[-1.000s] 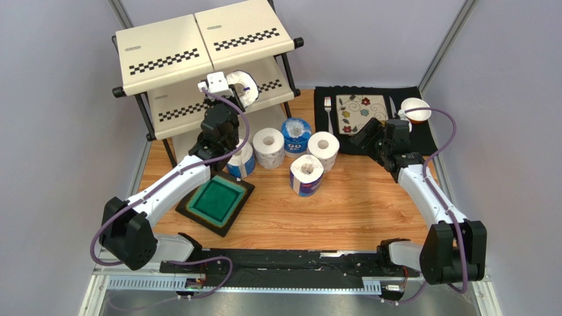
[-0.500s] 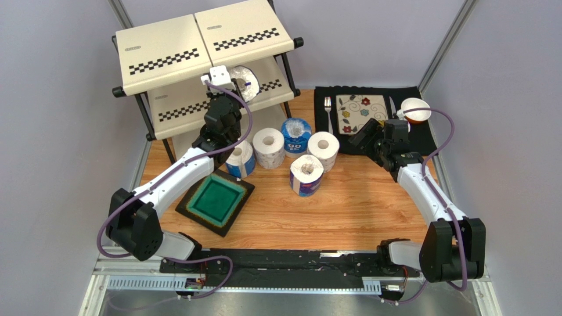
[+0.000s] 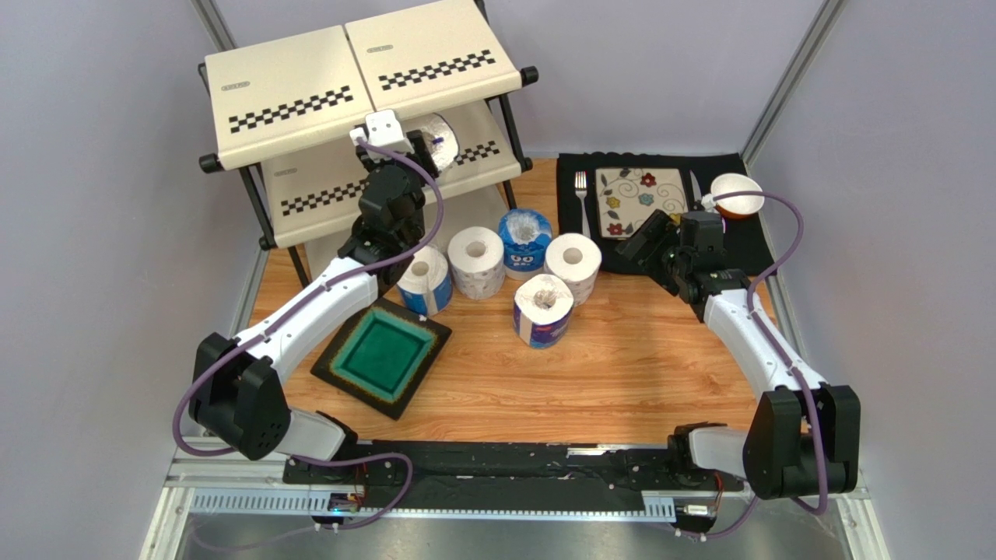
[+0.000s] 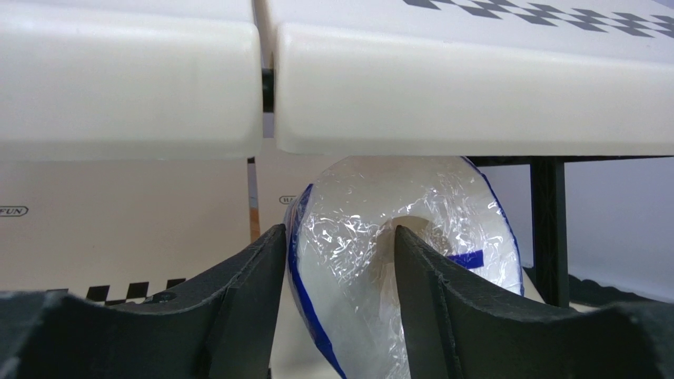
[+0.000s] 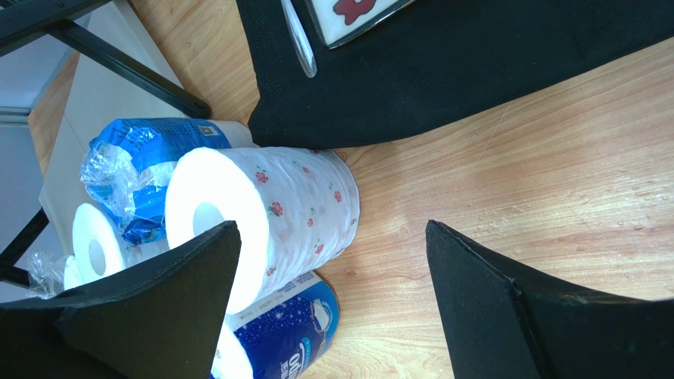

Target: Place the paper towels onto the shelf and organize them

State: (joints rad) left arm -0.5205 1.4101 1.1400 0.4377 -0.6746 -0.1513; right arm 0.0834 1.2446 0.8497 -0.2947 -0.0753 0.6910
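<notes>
The shelf [image 3: 362, 82] stands at the back left, its top panel [image 4: 475, 87] close overhead in the left wrist view. One paper towel roll in clear blue-edged wrap [image 3: 442, 138] [image 4: 348, 237] lies tilted on the middle tier. My left gripper [image 3: 419, 146] [image 4: 336, 230] is slightly open around its wall, one finger [image 4: 427, 292] in the core and the other [image 4: 245, 292] outside. Several more rolls stand on the table, among them a blue-wrapped one [image 3: 424, 280] and a floral one [image 3: 573, 263] [image 5: 269, 213]. My right gripper [image 3: 637, 239] [image 5: 332, 227] hangs open beside the floral roll, holding nothing.
A green square dish [image 3: 382, 358] lies on the table under the left arm. A black placemat [image 3: 748, 245] at the back right carries a flowered tile [image 3: 637, 193], a fork [image 3: 581, 187] and a small bowl [image 3: 735, 195]. Grey walls close in both sides.
The left arm has carried the wrapped roll further in under the top panel onto the middle tier, and its jaws have parted a little. The right arm has stayed put.
</notes>
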